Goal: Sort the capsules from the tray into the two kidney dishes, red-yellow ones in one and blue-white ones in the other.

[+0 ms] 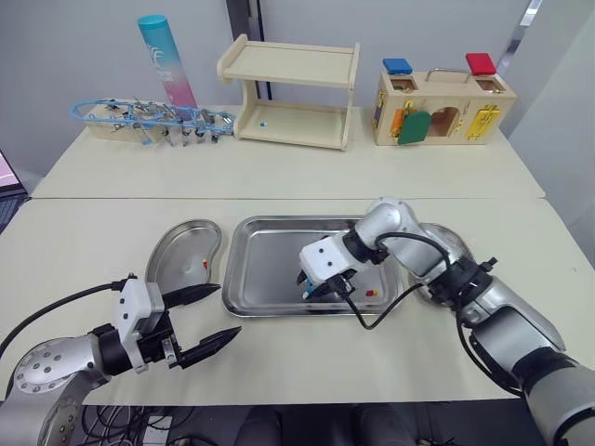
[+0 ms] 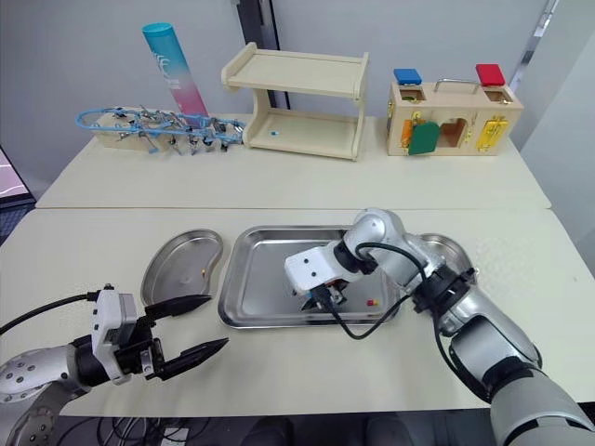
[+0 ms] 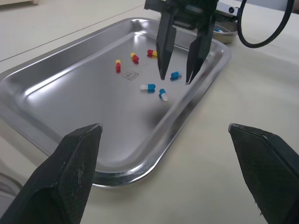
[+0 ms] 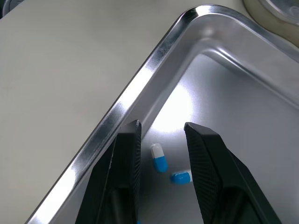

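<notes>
A steel tray (image 1: pixel 270 265) lies at the table's middle. In the left wrist view it holds three red-yellow capsules (image 3: pixel 117 65) and three blue-white capsules (image 3: pixel 147 87). My right gripper (image 1: pixel 311 290) stands open in the tray near its front rim, tips pointing down just above a blue-white capsule (image 4: pixel 159 157), with another (image 4: pixel 181 177) beside it. Nothing is between its fingers (image 4: pixel 126 158). My left gripper (image 1: pixel 226 309) hovers open and empty over the table, in front of the tray's left corner. The left kidney dish (image 1: pixel 186 243) holds a small red speck; the right kidney dish (image 1: pixel 453 243) is partly behind my right arm.
On the far table stand a wooden shelf (image 1: pixel 296 91), a wooden lock box (image 1: pixel 444 107), a blue-pink tube (image 1: pixel 167 60) and a rack of clips (image 1: pixel 149 116). A cable (image 1: pixel 372 316) loops from my right wrist over the tray's front right edge.
</notes>
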Robot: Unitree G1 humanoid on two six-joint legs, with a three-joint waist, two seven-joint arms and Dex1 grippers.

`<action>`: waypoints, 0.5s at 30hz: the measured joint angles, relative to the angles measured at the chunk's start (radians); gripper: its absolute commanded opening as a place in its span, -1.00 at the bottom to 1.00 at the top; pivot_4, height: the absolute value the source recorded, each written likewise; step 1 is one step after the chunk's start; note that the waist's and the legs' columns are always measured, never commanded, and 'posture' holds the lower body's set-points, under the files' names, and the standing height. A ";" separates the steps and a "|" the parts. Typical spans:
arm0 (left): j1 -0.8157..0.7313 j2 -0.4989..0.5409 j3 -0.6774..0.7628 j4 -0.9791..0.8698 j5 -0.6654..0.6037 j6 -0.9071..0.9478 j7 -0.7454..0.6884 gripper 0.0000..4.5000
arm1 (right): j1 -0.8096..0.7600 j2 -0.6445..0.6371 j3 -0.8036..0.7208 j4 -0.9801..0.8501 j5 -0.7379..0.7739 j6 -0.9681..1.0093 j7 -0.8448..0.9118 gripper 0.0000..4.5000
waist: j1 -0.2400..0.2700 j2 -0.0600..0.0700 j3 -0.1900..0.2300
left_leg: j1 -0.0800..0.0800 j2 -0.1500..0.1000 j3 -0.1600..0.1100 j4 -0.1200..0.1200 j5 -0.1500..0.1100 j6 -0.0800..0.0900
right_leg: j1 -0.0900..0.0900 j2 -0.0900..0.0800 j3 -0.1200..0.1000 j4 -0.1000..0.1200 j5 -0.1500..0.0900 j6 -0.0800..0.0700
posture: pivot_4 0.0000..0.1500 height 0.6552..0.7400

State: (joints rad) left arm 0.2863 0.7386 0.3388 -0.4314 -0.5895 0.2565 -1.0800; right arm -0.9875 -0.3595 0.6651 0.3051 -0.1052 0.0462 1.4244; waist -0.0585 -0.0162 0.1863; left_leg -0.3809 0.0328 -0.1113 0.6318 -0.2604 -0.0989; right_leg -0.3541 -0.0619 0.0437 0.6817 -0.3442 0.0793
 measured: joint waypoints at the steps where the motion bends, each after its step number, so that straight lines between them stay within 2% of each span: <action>1: 0.000 0.000 -0.002 -0.003 0.000 0.000 0.000 1.00 | -0.003 0.006 0.001 0.012 -0.002 -0.004 0.001 -0.27 | 0.000 0.000 0.000 | 0.000 0.000 0.000 0.000 0.000 0.000 | 0.000 0.000 0.000 0.000 0.000 0.000 | 1.00 1.00; 15: 0.000 0.002 -0.021 -0.059 0.000 0.048 0.057 1.00 | -0.088 0.099 0.022 0.287 -0.105 -0.136 0.025 -0.27 | -0.002 0.000 0.000 | 0.000 0.000 0.000 0.000 0.000 0.000 | 0.000 0.000 0.000 0.000 0.000 0.000 | 1.00 1.00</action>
State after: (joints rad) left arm 0.2863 0.7406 0.3174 -0.4906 -0.5896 0.3041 -1.0230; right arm -1.0757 -0.2603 0.6875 0.5918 -0.2106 -0.0898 1.4494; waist -0.0600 -0.0159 0.1865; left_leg -0.3808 0.0328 -0.1114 0.6315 -0.2604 -0.0989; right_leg -0.3545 -0.0617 0.0438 0.6819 -0.3441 0.0792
